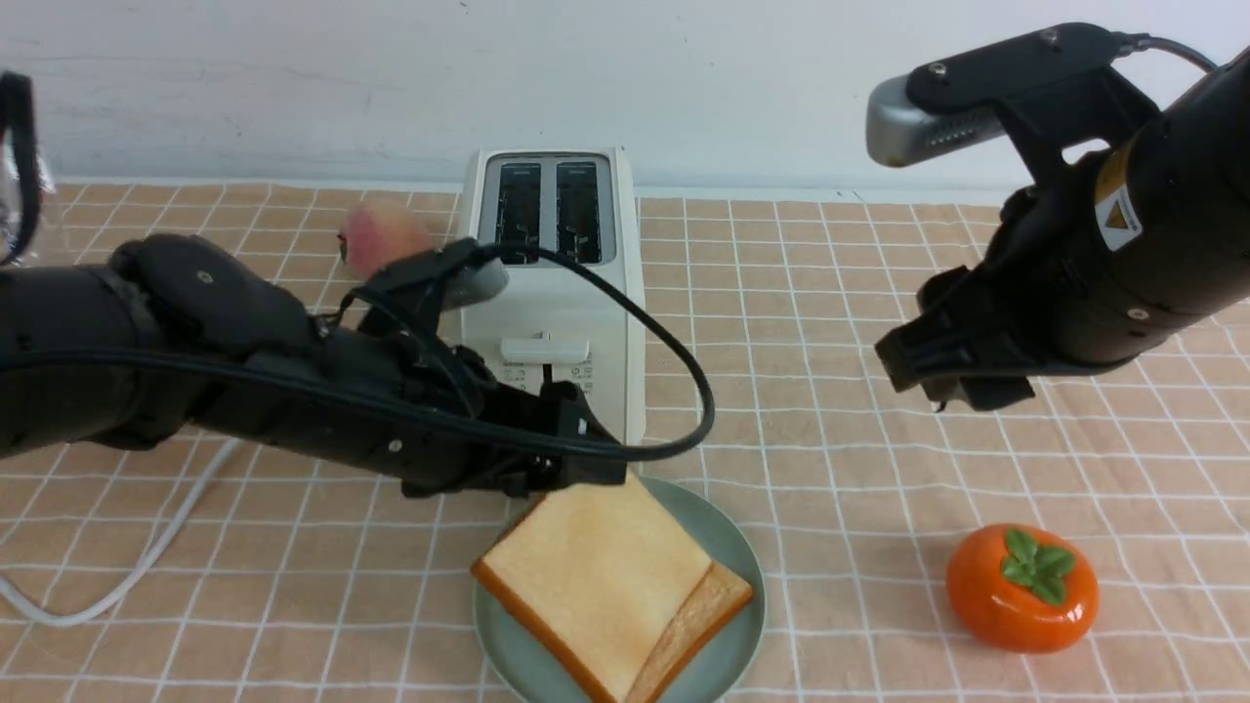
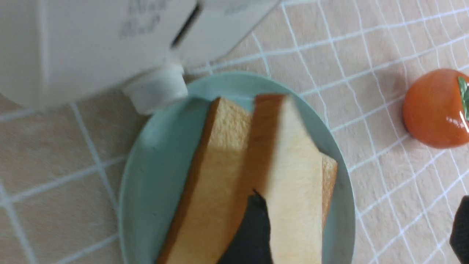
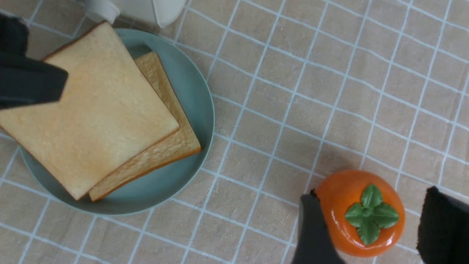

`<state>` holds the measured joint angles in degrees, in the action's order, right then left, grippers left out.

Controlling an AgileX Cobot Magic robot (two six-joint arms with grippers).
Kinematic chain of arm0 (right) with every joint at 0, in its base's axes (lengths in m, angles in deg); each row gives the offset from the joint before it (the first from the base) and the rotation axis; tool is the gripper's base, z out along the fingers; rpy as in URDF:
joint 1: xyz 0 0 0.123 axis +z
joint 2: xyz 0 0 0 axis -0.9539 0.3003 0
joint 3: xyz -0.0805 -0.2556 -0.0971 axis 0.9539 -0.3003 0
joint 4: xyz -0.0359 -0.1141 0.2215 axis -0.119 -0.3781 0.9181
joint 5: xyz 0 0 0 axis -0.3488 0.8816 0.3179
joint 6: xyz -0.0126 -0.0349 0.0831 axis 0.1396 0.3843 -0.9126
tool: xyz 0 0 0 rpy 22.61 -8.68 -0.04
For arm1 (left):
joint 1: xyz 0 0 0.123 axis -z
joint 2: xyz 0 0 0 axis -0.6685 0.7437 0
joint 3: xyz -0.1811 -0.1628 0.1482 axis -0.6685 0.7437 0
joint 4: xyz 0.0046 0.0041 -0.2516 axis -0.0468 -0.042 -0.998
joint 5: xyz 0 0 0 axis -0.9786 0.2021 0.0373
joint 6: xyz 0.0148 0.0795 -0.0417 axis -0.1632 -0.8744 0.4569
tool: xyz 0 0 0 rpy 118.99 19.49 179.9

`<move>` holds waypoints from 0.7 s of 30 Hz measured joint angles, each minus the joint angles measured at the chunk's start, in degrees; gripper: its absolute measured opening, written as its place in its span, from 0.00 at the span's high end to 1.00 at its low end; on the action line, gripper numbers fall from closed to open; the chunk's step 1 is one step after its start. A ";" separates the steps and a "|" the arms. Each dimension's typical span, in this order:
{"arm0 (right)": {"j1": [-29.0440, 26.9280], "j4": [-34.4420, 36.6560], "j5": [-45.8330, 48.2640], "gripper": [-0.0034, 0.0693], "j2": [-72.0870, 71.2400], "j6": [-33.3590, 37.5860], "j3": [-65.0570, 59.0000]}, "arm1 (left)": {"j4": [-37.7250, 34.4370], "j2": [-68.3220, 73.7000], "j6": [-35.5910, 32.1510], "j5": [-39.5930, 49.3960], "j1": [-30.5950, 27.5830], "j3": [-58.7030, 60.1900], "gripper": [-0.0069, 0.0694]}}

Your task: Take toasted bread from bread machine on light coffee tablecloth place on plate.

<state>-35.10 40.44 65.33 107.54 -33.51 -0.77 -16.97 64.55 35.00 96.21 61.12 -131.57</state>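
Note:
The cream-white bread machine (image 1: 552,293) stands on the light coffee tablecloth (image 1: 830,469), and both its slots look empty. Just in front of it is the teal-green plate (image 1: 747,557) with two slices of toasted bread (image 1: 596,576) stacked on it, the lower slice (image 1: 708,610) peeking out. My left gripper (image 1: 576,474) is open at the top slice's far corner; in the left wrist view (image 2: 357,234) one finger overlaps the toast (image 2: 296,176). My right gripper (image 1: 962,376) is open and empty, held high. The right wrist view shows the plate (image 3: 198,110) and toast (image 3: 95,117).
An orange persimmon (image 1: 1020,586) lies at the front right; in the right wrist view it (image 3: 361,212) sits below my open right fingers. A pink peach (image 1: 381,234) lies left of the toaster. The toaster's white cord (image 1: 127,576) trails to the front left. A wall runs behind.

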 joint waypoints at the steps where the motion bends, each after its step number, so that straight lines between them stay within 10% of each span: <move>1: 0.00 0.00 0.00 0.42 0.00 0.00 0.00 | 2.34 -1.18 1.73 -1.40 0.00 0.00 0.04; 9: 0.00 -2.47 0.25 0.42 0.00 0.00 0.00 | 30.26 -11.56 17.32 0.82 0.00 -0.22 0.12; 14: -0.17 -11.15 2.32 0.50 -0.05 -5.88 0.00 | 47.61 -16.69 37.65 19.05 0.00 -1.18 0.43; 17: -3.63 -18.70 1.97 0.72 -2.08 -14.23 -2.20 | 56.73 -21.60 52.70 26.48 0.00 -0.12 0.81; 21: -9.70 -19.78 -2.11 0.95 -7.15 -18.23 -9.16 | 62.25 -29.49 57.58 28.93 0.00 3.27 0.93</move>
<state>-44.80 20.66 63.22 100.38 -51.74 -9.93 45.29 35.06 92.58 125.15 61.12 -128.30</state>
